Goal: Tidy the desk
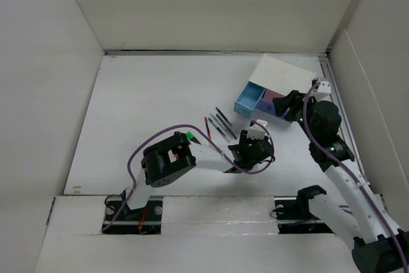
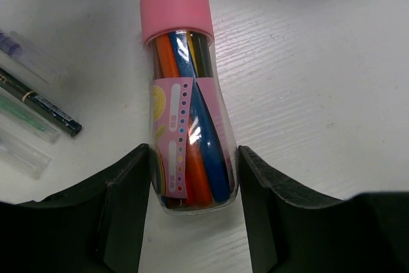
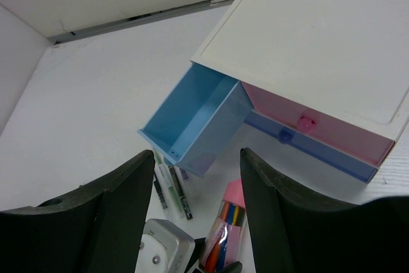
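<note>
Clamping our left gripper [image 2: 193,177] on the pink-capped marker tube [image 2: 188,113] lying on the desk [image 2: 319,62]; our right gripper [image 3: 196,171] is hanging wide apart near the blue drawer [image 3: 192,116].

Overhead desk [image 1: 147,94] view, close wrist views, seemingly sharing marker tube [image 2: 188,103]

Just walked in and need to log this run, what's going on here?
The left gripper straddles a clear pink-capped tube of coloured pens lying on the white desk, fingers tight beside it; a firm grip isn't certain. The right gripper hangs open by the small white box, whose blue drawer is pulled out and empty. Loose pens lie nearby.
</note>
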### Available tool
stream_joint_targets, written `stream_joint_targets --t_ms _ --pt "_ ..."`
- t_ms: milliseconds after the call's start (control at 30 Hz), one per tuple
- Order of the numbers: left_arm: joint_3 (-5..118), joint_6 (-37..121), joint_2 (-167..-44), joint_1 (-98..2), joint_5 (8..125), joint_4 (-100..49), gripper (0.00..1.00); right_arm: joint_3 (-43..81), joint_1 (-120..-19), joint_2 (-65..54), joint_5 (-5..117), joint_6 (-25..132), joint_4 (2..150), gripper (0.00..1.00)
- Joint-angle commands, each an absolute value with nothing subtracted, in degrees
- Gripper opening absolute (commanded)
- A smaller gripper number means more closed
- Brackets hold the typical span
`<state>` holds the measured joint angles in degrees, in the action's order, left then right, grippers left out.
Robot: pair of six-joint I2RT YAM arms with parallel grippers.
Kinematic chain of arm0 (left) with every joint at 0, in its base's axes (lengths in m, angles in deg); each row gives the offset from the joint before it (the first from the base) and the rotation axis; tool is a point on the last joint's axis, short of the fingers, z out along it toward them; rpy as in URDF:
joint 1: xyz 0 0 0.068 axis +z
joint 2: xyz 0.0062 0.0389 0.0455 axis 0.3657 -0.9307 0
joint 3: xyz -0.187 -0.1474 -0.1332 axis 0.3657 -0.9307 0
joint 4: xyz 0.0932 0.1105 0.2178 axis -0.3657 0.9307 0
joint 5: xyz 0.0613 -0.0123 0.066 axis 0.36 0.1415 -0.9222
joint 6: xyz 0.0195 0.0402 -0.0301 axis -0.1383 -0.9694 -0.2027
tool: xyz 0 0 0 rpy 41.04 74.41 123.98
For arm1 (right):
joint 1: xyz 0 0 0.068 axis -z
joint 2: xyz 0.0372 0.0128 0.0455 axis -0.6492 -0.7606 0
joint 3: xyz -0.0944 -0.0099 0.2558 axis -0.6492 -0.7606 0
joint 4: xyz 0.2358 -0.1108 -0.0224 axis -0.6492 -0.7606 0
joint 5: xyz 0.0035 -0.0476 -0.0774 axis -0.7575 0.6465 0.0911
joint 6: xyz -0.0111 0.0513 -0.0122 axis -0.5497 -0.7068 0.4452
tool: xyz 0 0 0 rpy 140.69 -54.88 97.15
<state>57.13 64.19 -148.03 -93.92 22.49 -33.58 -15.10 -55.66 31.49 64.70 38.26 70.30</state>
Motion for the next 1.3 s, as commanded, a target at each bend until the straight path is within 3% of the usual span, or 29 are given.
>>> stream_joint_targets --t_ms 0,33,100,133,333,867,1067,1267 --pt "58.87 63.52 -147.37 -93.52 22.88 -32.44 0.38 -13.11 -55.60 32.50 63.89 39.14 70.74 0.62" --pt "58.34 63.61 -147.02 -93.52 23.15 -32.53 0.30 -13.11 -55.60 32.68 63.89 39.14 70.74 0.62" --pt "56.94 63.70 -145.36 -93.52 24.81 -33.14 0.23 -13.02 -55.60 32.68 63.89 39.14 70.74 0.62" --pt "56.06 63.53 -143.87 -94.31 24.64 -33.23 0.13 -12.85 -55.60 32.85 63.97 39.14 70.74 0.62" --pt "53.33 61.86 -136.48 -96.51 23.23 -32.35 0.01 -11.97 -55.60 33.20 64.15 39.05 70.74 0.62" --pt "44.54 58.17 -112.57 -97.04 26.32 -30.08 0.00 -9.33 -55.08 36.36 65.03 39.58 67.75 0.62" --pt "49.98 55.00 -109.05 -87.92 38.86 -24.72 0.00 -9.51 -55.07 36.37 63.89 39.58 68.28 0.62" --pt "61.40 51.14 -113.96 -78.68 49.42 -17.69 0.00 -10.12 -55.07 36.46 62.14 39.84 68.10 0.62"
